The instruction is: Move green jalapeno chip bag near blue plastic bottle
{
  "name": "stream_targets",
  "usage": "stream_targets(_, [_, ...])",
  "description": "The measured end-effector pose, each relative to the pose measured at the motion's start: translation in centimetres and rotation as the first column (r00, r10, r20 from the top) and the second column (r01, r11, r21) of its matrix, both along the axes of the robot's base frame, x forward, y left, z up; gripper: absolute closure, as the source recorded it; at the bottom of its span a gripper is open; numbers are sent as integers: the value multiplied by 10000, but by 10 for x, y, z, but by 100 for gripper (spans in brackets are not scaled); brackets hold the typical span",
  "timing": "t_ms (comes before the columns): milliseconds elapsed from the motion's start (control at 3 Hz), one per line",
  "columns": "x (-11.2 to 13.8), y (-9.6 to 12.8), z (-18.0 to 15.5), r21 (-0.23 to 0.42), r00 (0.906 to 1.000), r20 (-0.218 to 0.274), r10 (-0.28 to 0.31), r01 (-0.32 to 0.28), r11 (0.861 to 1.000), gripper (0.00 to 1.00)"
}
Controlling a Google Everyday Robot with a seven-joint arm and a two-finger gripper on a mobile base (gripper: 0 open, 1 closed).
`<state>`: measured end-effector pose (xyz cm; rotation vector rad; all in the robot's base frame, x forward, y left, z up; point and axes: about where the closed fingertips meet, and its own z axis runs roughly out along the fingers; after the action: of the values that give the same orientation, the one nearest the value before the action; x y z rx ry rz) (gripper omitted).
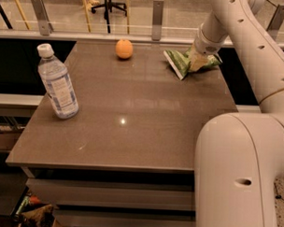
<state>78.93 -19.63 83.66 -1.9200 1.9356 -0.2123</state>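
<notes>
At the table's far right corner, your gripper [198,64] is clamped on the green jalapeno chip bag [179,61], its pale fingers closed over the middle of the crinkled foil. The bag is tilted, its pointed cream-edged corner aimed down at the brown tabletop [146,134]; whether that corner touches the surface cannot be told. The white arm [238,39] reaches in from over the right edge and bends back to the large rounded body at the near right corner. A round orange fruit [124,49] sits just inside the far edge, left of the bag and apart from it. The blue plastic bottle [58,84] stands capped by the left edge, well apart from the bag. A glass railing [157,13] runs behind the far edge.
</notes>
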Motion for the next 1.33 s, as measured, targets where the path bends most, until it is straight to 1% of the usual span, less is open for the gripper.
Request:
stream_targets(333, [1,1,-2,4,10000,-25,13,-13,10000,100])
stream_targets(667, [0,2,-1,31,10000,-39,5,-5,10000,100])
stream_targets(1000, [-11,8,15,151,9999,-109,-129,131,9998,100])
stream_targets(1333, [-26,13,39,164,9993,58,-378,377,9992,100])
